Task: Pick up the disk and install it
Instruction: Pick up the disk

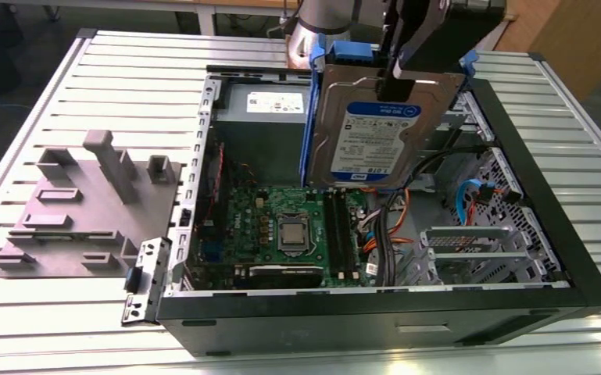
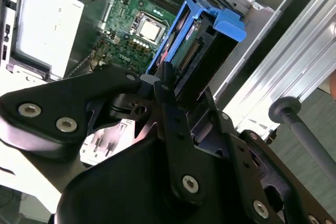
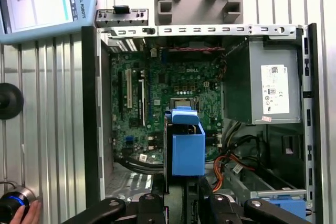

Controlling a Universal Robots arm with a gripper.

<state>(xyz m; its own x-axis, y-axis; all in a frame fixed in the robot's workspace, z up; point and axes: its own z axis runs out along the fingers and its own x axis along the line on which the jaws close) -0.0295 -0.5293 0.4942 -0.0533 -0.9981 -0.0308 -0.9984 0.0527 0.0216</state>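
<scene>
Open computer case (image 1: 384, 308) lies on its side on the slatted metal worktop (image 1: 71, 312). The side panel is off, so the interior faces up and the arm can reach in from above.

The claw (image 1: 423, 66) is clenched on the disk (image 1: 368, 133), gripping it by its upper short end. The disk hangs upright, labelled face towards the exterior camera. It is clear of the case, above the motherboard (image 1: 269, 211) and just in front of the power supply (image 1: 263, 117).

The grip at the end leaves the blue side rails (image 1: 311, 133) free on both long edges. Judged: this keeps the rails unobstructed for seating in a bay. In the first wrist view the blue rail end (image 3: 187, 148) sits directly ahead of the claw, over the board.

The metal drive cage (image 1: 467, 246) is towards the exterior view's right and holds no drive yet. Install not done.

A grey moulded fixture (image 1: 81, 211) stands beside the case on the exterior view's left. A person's hand (image 3: 23, 214) rests by a round control at the worktop edge.
</scene>
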